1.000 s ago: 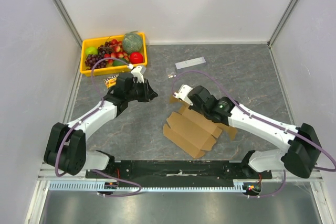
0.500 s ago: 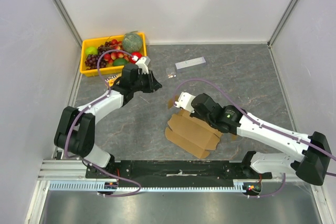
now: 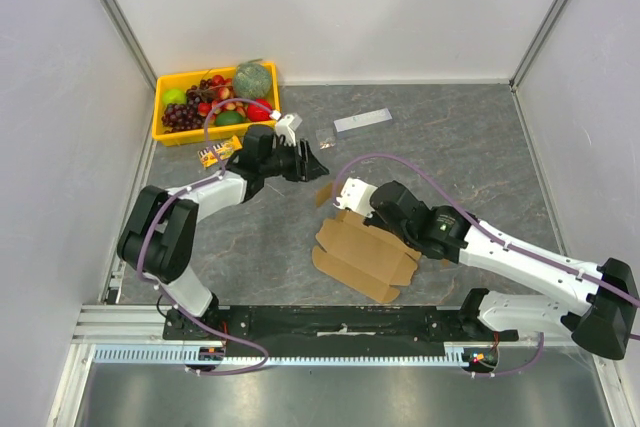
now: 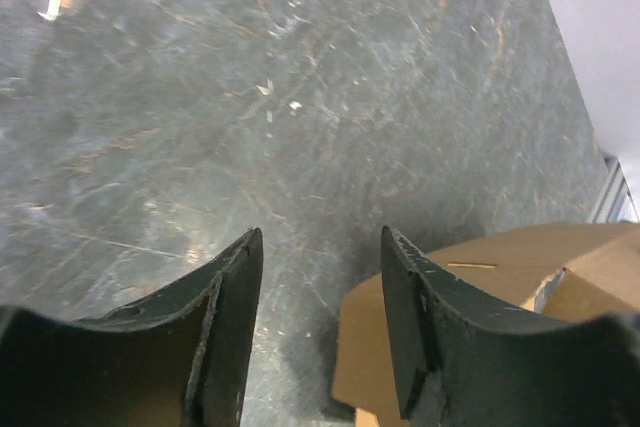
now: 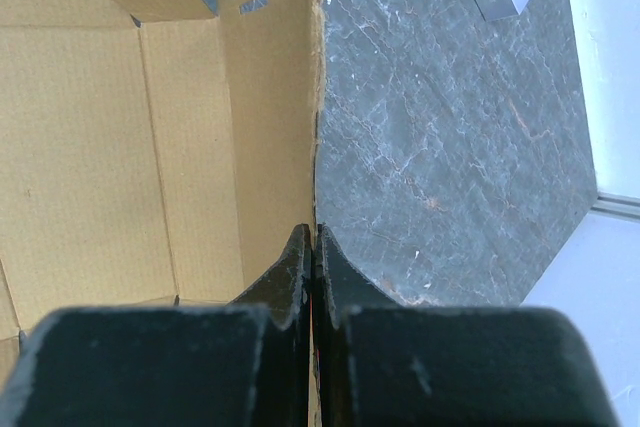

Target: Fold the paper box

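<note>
The paper box (image 3: 365,252) is brown cardboard, partly folded, lying in the middle of the table near its front. My right gripper (image 3: 341,198) is at the box's far left corner. In the right wrist view this gripper (image 5: 313,235) is shut on the upright edge of a box wall (image 5: 270,117), with the corrugated inside to its left. My left gripper (image 3: 318,163) hangs just beyond that corner, open. In the left wrist view it (image 4: 320,239) has bare table between its fingers, and a cardboard flap (image 4: 500,259) lies under the right finger.
A yellow tray (image 3: 163,133) of fruit stands at the back left. A small snack packet (image 3: 215,153) lies just in front of it. A grey-white strip (image 3: 363,120) and a tiny clear packet (image 3: 326,135) lie behind the box. Walls close in both sides and the back.
My left arm has swung right, toward the box's far corner, and its jaws have opened wider. My right gripper has kept its pinch on the wall, and the box has shifted a little.
</note>
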You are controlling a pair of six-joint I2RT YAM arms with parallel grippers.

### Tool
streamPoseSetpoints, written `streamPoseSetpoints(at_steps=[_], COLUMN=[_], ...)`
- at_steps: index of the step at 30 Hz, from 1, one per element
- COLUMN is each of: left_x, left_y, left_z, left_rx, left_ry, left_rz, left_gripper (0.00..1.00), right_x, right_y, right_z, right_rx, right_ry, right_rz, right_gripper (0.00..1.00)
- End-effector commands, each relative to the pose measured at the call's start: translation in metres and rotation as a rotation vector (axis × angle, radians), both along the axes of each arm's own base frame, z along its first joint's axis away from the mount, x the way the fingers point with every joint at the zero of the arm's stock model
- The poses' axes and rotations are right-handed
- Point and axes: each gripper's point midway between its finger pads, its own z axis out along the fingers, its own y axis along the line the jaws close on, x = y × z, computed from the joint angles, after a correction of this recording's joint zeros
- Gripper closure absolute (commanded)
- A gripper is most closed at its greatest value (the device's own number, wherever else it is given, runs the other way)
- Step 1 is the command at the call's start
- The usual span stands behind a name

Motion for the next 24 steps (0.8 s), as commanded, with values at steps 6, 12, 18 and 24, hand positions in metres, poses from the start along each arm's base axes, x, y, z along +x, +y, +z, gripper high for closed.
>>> streamPoseSetpoints(at_steps=[6,12,18,24], left_x=[-0.04,-0.057,-0.073,-0.088], left_y=[-0.023,-0.022,-0.022,-0.027], left_z=[0.008,0.013,0.015,0.009], left_rx=[-0.111,-0.129,-0.147,-0.139], left_ry=[-0.062,-0.098,-0.129,-0.147], left_rz=[-0.158,-0.193,-0.219,-0.272], left_gripper=[0.41,0.41,0.41,0.41], right_x=[0.003,0.006,0.008,0.009], right_y=[0.012,0.01,0.009,0.01], right_z=[0.007,-0.003,-0.012,-0.015], right_rx=[0.063,0.026,0.002,0.003], right_ry=[-0.025,-0.019,-0.012,-0.007], right_rz=[0.012,-0.008,-0.029,-0.034], right_gripper=[1.0,1.0,1.0,1.0])
